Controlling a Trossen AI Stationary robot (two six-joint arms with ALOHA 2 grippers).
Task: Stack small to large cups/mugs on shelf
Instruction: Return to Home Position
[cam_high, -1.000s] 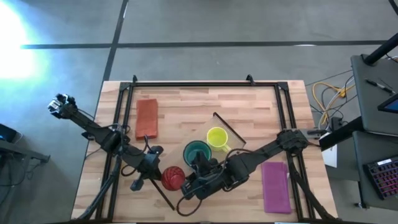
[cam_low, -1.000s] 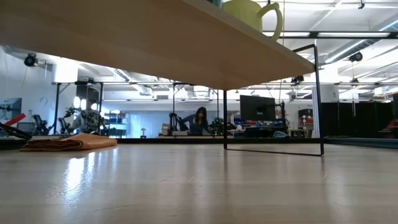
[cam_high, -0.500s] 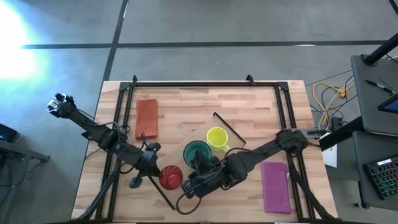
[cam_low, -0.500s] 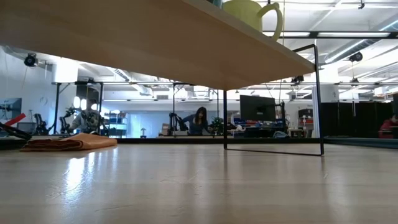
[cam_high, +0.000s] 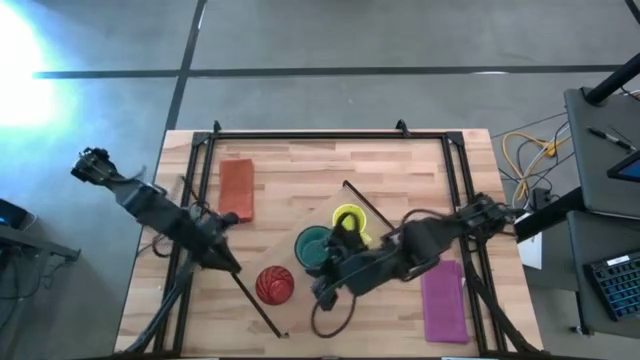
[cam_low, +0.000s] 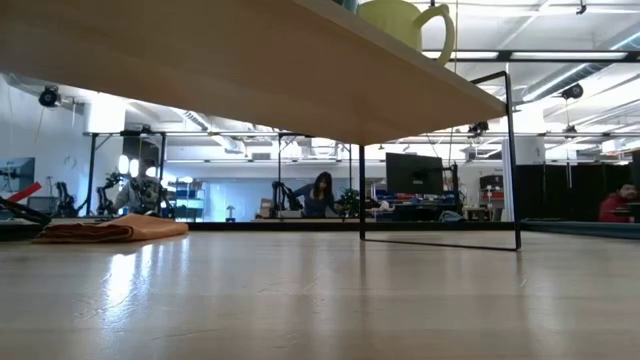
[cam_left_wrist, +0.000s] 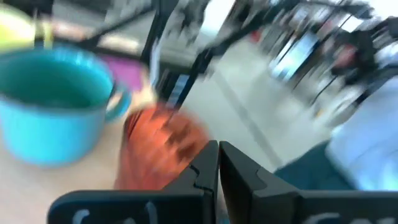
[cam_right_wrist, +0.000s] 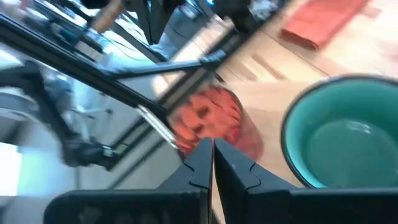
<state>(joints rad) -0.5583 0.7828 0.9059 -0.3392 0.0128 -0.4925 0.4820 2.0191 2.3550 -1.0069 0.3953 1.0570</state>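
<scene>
The light-wood shelf (cam_high: 300, 270) lies slantwise on the table, with thin black bars at both short ends. Three vessels stand in a row on it: the red ribbed cup (cam_high: 274, 285) at the near-left end, the teal mug (cam_high: 315, 247) in the middle, and the yellow mug (cam_high: 348, 220) at the far-right end. My left gripper (cam_high: 228, 262) is shut and empty, left of the red cup (cam_left_wrist: 163, 143). My right gripper (cam_high: 322, 290) is shut and empty, just right of the red cup (cam_right_wrist: 208, 118) and near the teal mug (cam_right_wrist: 339, 134). The low view shows the shelf's underside (cam_low: 250, 70) with the yellow mug (cam_low: 405, 22) on top.
A folded orange-red cloth (cam_high: 237, 190) lies at the far left and a purple cloth (cam_high: 443, 300) at the near right. A black frame (cam_high: 330, 135) runs along the table's edges. People sit in the room behind (cam_low: 322, 192).
My left gripper has drawn back from the red cup toward the table's left edge. My right arm has pulled back toward the right and far side, its elbow rising. The red cup and both mugs stay standing on the shelf.
</scene>
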